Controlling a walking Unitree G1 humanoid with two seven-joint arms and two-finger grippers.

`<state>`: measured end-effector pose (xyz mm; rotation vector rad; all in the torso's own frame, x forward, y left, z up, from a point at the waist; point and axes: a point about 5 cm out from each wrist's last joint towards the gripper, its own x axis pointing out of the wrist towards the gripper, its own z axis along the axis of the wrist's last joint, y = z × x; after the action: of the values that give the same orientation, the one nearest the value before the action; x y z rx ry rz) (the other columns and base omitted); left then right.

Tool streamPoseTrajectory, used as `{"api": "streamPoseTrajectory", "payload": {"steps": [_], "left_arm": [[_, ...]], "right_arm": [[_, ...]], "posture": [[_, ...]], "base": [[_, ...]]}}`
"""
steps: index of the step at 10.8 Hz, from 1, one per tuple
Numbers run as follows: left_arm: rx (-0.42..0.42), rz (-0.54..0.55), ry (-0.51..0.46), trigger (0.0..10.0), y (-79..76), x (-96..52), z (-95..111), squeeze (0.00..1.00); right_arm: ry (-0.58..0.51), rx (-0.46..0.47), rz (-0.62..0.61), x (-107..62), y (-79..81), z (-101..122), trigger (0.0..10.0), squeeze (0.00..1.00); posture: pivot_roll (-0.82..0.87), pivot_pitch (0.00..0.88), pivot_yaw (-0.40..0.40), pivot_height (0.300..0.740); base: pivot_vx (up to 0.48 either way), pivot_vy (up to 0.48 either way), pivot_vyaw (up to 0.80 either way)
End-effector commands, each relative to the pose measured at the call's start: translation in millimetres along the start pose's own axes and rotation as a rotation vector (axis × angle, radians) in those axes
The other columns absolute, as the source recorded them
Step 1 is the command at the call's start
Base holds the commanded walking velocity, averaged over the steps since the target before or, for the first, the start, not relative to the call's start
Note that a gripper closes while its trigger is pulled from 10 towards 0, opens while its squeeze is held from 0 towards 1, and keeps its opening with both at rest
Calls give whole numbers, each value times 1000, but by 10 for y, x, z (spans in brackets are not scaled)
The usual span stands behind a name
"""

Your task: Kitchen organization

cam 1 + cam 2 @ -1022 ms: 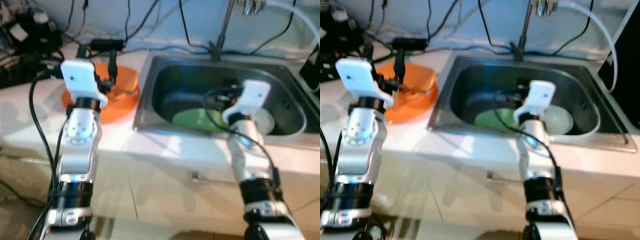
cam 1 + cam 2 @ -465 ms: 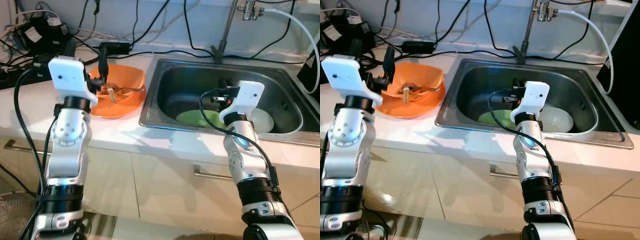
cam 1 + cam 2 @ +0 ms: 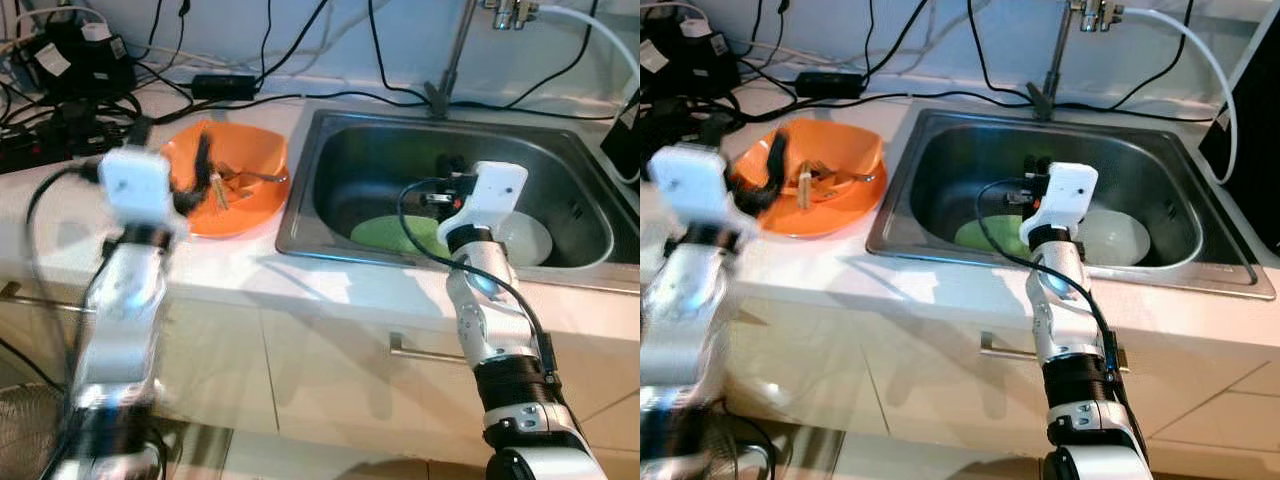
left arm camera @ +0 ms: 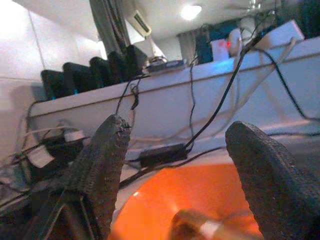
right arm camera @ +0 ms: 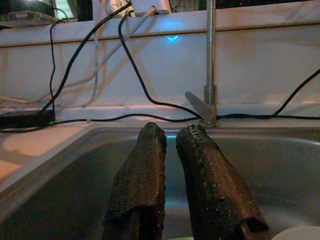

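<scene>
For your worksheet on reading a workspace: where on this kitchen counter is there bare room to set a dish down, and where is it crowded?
Free: the white counter strip in front of the orange bowl and the sink. Crowded: the back left corner, tangled with cables, and the sink floor, holding a green plate and a white plate.

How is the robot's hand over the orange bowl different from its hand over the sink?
The left gripper has its fingers spread wide apart, while the right gripper has its fingers nearly together. The left gripper hangs over the orange bowl on the counter, while the right gripper hovers over the steel sink above a green plate. Both have two long, black, bumpy fingers, and neither is holding anything.
</scene>
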<state>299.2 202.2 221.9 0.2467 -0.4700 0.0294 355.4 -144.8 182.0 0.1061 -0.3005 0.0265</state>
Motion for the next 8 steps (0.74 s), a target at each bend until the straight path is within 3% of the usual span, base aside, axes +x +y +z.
{"api": "streamPoseTrajectory", "payload": {"steps": [1, 5, 7, 8], "left_arm": [[35, 8, -22, 10000, 69, -20, 69, 0], [145, -12, 47, 10000, 216, -286, -13, 0], [211, -106, 84, 10000, 218, -318, -52, 0], [321, -137, 165, 10000, 240, -329, -89, 0]], "right_arm": [[15, 2, 4, -15, -2, -25, 10000, 0], [21, 9, 20, -1, 31, -39, 10000, 0], [23, 7, 23, 7, 25, -39, 10000, 0], [26, 7, 21, 6, 23, -44, 10000, 0]], "posture": [[217, 61, 0, 740], [236, 57, -13, 740], [239, 65, -17, 740], [237, 67, -18, 740]], "base": [[0, 0, 0], [0, 0, 0], [0, 0, 0], [0, 0, 0]]}}
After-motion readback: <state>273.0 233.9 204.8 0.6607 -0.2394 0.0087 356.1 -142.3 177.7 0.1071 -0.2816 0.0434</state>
